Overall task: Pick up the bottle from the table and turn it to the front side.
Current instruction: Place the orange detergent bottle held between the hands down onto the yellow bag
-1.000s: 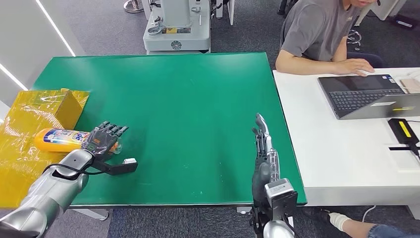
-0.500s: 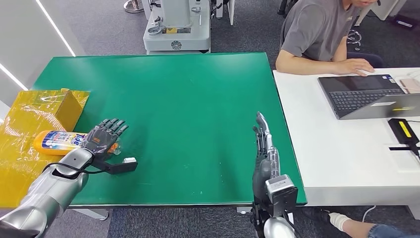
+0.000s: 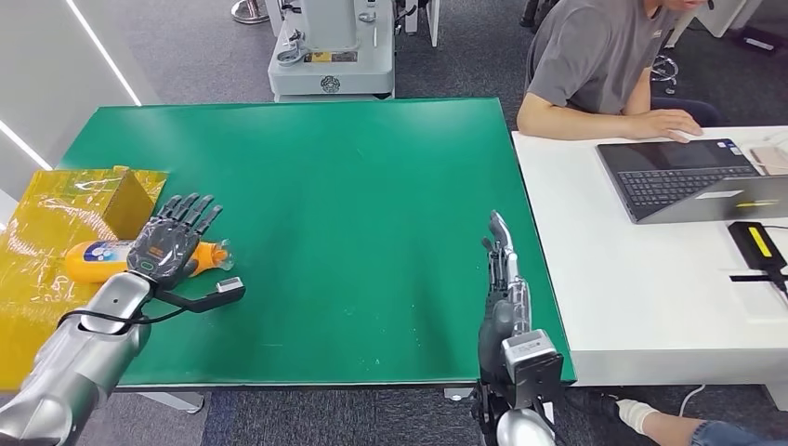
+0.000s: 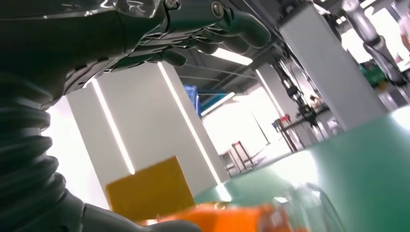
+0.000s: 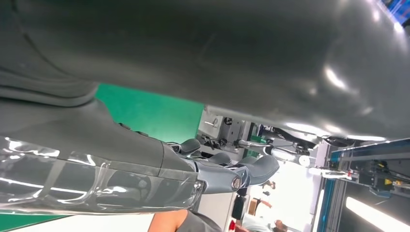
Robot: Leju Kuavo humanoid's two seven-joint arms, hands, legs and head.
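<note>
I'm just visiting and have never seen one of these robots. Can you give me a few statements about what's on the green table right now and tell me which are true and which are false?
1. The bottle stands upright in the middle of the green table. False: it lies on its side at the table's left edge, partly on the yellow sheet.
2. The left hand is over the bottle with its fingers spread. True.
3. The right hand holds the bottle. False: it holds nothing and stands near the table's right edge.
4. A person sits at the white desk by a laptop. True.
5. The bottle is blue all over. False: it is orange-yellow with a label.
</note>
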